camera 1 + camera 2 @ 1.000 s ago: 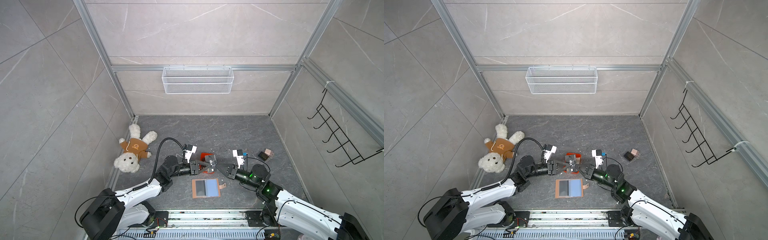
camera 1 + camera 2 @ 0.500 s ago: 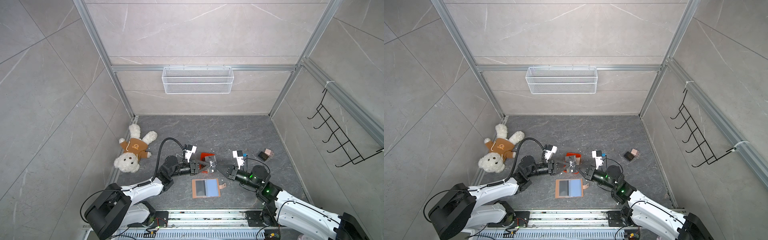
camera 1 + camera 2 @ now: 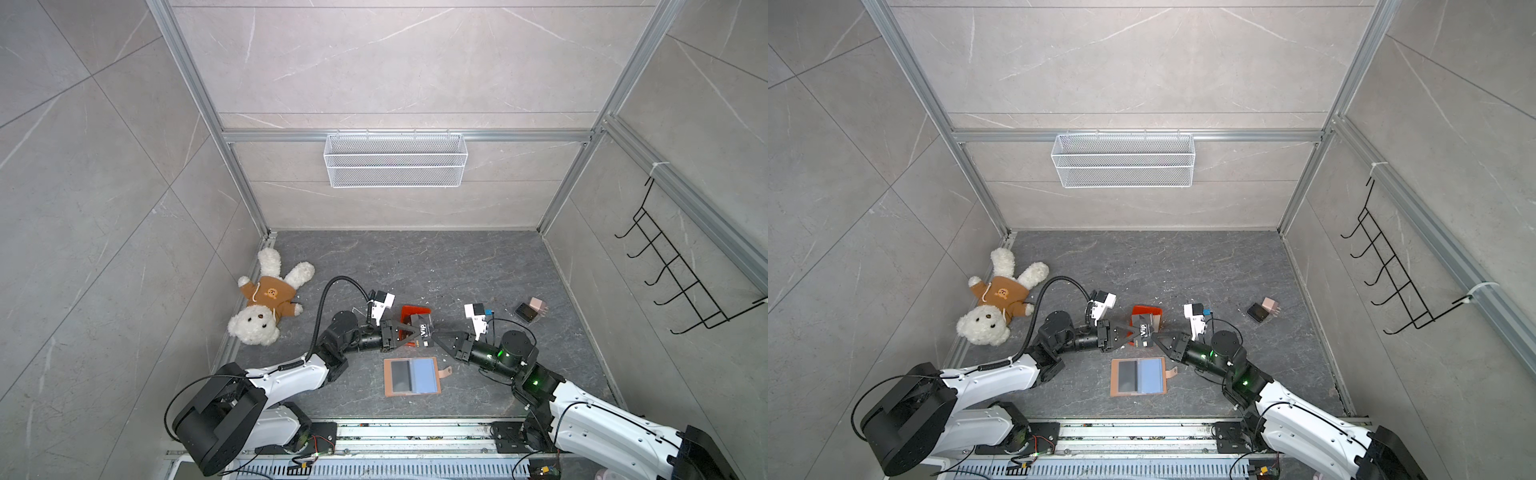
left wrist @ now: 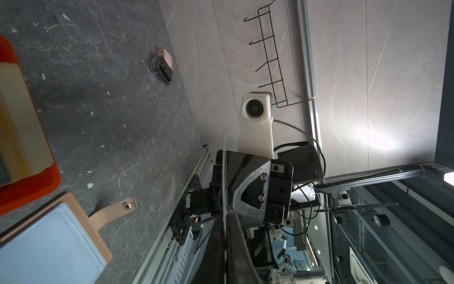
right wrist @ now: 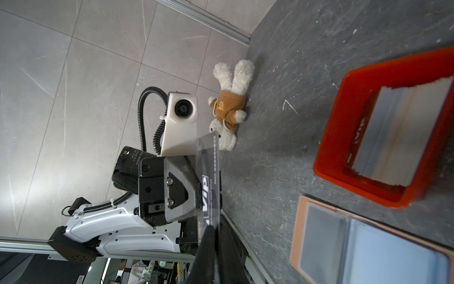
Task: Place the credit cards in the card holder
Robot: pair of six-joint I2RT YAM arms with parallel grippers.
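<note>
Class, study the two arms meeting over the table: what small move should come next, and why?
Probably the right tool should let go and back away. The left tool is shut on the black VIP card, held in the air between both arms, so it alone could then carry it down to the open card holder.

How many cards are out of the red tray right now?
1. The VIP card is in the air near the tray, clamped by the left gripper, its other end at the right gripper. The holder has a darker sleeve that may hide another. A stack remains in the tray.
</note>
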